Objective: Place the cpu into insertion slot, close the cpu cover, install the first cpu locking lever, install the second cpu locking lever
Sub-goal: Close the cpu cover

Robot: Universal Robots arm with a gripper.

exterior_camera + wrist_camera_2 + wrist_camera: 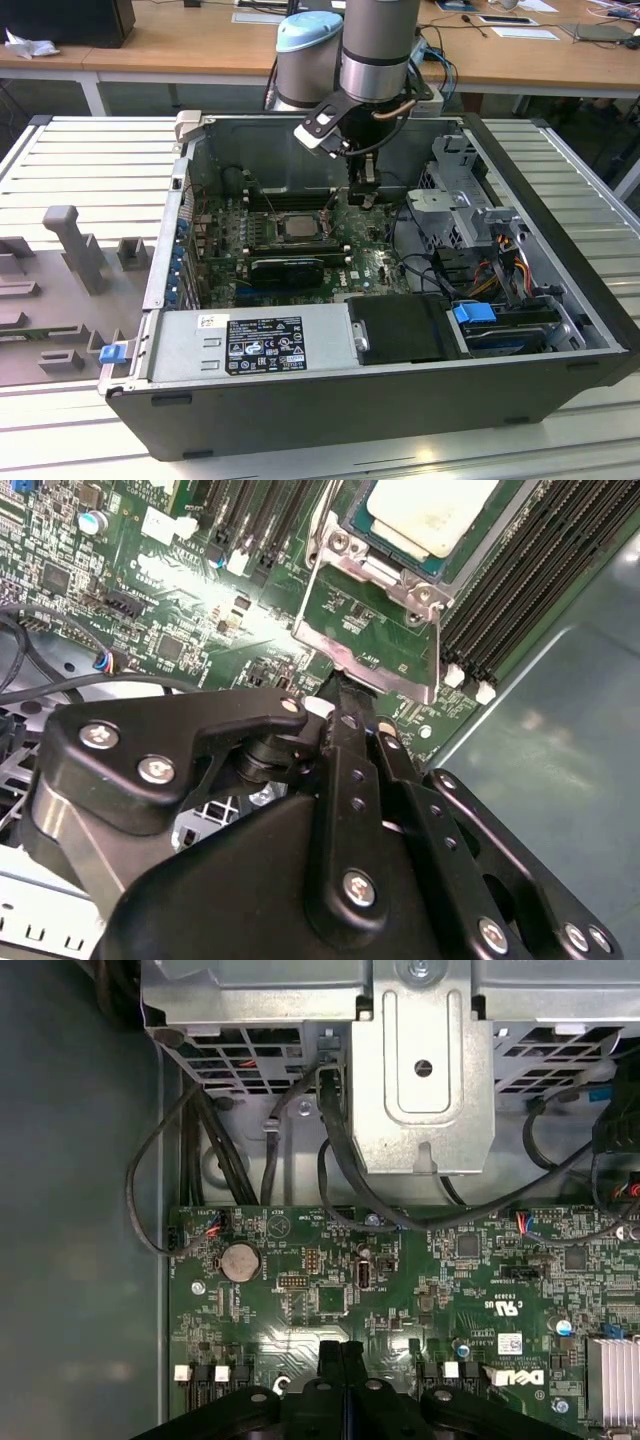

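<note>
The cpu, with its pale metal top, lies in the insertion slot on the green board; in the exterior view the cpu sits mid-case. The cpu cover, a grey frame with a cut-out centre, stands tilted up off the slot toward me. My gripper is shut with its fingertips near the cover's free edge. In the exterior view the gripper hangs inside the case just to the view's right of the slot. The first wrist view shows the fingers pressed together above the board.
Long black memory slots flank the socket. A black graphics card lies in front of it, with the power supply nearer still. A metal drive cage and black cables crowd the exterior view's right.
</note>
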